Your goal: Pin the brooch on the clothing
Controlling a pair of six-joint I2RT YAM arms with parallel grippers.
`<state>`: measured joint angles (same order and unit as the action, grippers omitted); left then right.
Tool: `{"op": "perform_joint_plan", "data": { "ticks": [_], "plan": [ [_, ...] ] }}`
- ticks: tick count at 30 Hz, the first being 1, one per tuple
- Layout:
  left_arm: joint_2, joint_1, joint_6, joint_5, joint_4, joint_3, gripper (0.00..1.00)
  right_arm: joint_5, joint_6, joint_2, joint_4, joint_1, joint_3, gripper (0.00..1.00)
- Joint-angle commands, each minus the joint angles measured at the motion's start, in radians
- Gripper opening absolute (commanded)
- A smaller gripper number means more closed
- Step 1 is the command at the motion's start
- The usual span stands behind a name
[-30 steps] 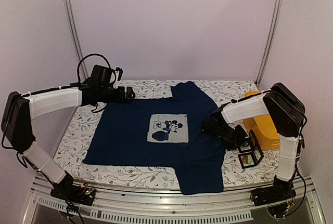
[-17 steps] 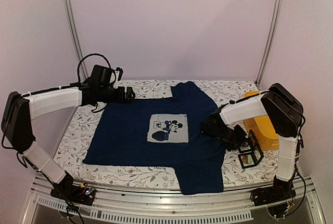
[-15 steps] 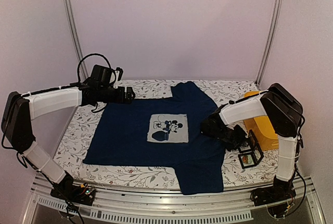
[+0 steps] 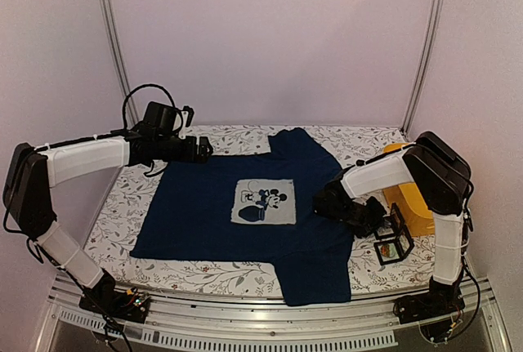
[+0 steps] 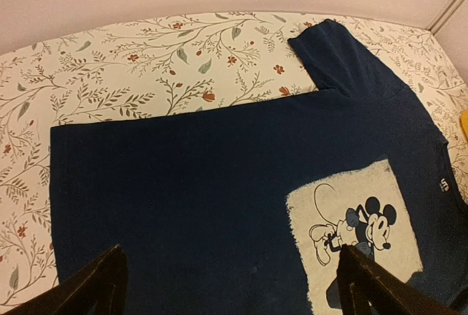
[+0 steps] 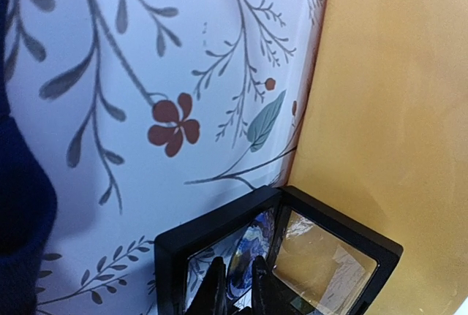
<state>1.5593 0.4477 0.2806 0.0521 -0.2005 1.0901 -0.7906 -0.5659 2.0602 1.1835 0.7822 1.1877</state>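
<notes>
Overhead, I see the navy blue cartoon-print T-shirt (image 4: 204, 213) flat on the floral table (image 4: 114, 213), with bare margin on the left. In the left wrist view, my left end effector (image 5: 230, 260) gapes above the shirt. The right wrist view shows my right end effector (image 6: 240, 287) dipping into the black hinged display case (image 6: 212, 238) beside the yellow plastic bin (image 6: 395, 110). Its fingertips are nearly together, and I cannot tell whether they hold anything.

Top external: fixed high behind the arm bases, facing forward and down, far enough to hold the whole table (image 4: 122, 205).

Left wrist: mid height, tilted down across the T-shirt (image 5: 183, 198). Its mouse print (image 5: 358, 238) sits lower right here and mid-frame in the top view.

Right wrist: very close to the tabletop. It shares the black case (image 6: 278, 256) and yellow container (image 6: 395, 96) with the top view's lower right.
</notes>
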Motion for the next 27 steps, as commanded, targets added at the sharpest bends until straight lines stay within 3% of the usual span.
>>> {"op": "perform_joint_plan", "data": {
  "ticks": [1,27],
  "plan": [
    [0.012,-0.004,-0.012,-0.01,-0.004,0.031,1.0,-0.063,-0.065,-0.021,0.029,-0.008,0.031,0.12],
    [-0.003,-0.004,-0.026,-0.001,-0.018,0.039,1.0,-0.035,-0.012,0.015,-0.032,-0.037,0.003,0.13]
  ]
}}
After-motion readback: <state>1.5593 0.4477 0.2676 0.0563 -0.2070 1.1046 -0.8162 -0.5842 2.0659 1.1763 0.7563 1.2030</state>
